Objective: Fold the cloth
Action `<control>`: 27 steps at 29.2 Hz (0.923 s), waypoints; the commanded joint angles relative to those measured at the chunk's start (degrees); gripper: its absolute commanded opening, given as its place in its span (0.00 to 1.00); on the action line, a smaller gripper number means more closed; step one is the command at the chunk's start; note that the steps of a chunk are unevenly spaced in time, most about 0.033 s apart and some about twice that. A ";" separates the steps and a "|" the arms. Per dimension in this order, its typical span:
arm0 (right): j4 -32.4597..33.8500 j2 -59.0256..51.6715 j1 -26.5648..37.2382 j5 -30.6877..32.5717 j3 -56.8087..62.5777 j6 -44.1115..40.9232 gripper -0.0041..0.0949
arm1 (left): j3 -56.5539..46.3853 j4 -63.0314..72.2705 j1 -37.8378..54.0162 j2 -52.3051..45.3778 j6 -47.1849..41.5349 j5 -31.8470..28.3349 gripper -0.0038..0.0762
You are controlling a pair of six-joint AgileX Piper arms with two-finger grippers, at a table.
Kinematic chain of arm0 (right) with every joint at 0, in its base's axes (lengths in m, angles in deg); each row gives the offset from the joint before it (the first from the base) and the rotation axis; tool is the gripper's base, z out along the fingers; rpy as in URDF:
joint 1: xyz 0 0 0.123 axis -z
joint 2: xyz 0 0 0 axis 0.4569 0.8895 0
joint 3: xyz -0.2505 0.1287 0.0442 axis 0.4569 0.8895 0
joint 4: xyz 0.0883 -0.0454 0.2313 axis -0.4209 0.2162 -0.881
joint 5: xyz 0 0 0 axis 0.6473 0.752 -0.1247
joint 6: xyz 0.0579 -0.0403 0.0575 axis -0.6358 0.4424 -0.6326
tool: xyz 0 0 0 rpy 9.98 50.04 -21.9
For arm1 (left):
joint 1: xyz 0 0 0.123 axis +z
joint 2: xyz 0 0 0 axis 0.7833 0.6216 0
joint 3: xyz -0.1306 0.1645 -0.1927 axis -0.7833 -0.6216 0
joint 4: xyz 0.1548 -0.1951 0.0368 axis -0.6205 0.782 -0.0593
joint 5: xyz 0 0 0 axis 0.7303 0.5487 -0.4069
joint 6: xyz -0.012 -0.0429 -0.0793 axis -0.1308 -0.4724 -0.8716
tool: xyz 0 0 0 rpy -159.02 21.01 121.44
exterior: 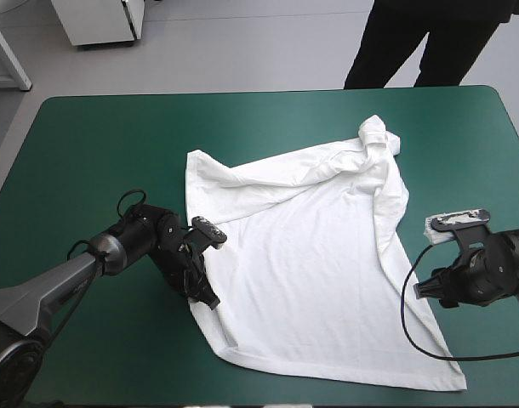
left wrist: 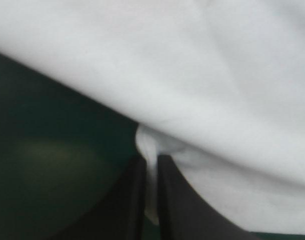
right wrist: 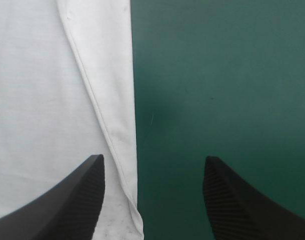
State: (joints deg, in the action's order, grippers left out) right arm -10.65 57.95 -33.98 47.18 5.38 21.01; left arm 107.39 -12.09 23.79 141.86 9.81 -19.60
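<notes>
Teal-green cover spans the whole counter. On it we see the T-shirt spread mostly flat, running from the upper middle of the high view down to the lower right. Nearest us, its hem ends in one corner at the lower right of the frame and another at the lower middle. Just above that second corner, left of centre, our left hand sits at the garment's side edge. Its wrist view shows the black fingers pinched tight on a small fold of white fabric, all but meeting around it. At the right of the frame our right hand is just beside the opposite side edge. Its fingers stand wide apart, one over the shirt's seamed border and the other over bare cover; they touch neither. Farthest off, right of the upper middle, the fabric bunches into a crumpled knot, with long creases trailing back toward us.
</notes>
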 commanded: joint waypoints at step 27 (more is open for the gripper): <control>-1.03 -8.78 -0.51 1.13 21.73 -1.91 0.59 | -0.39 7.89 -0.73 0.18 1.61 0.88 0.02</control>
State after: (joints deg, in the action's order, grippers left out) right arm -11.78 49.67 -34.15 47.02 28.19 19.07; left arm 107.39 -7.17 23.79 142.05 11.50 -19.12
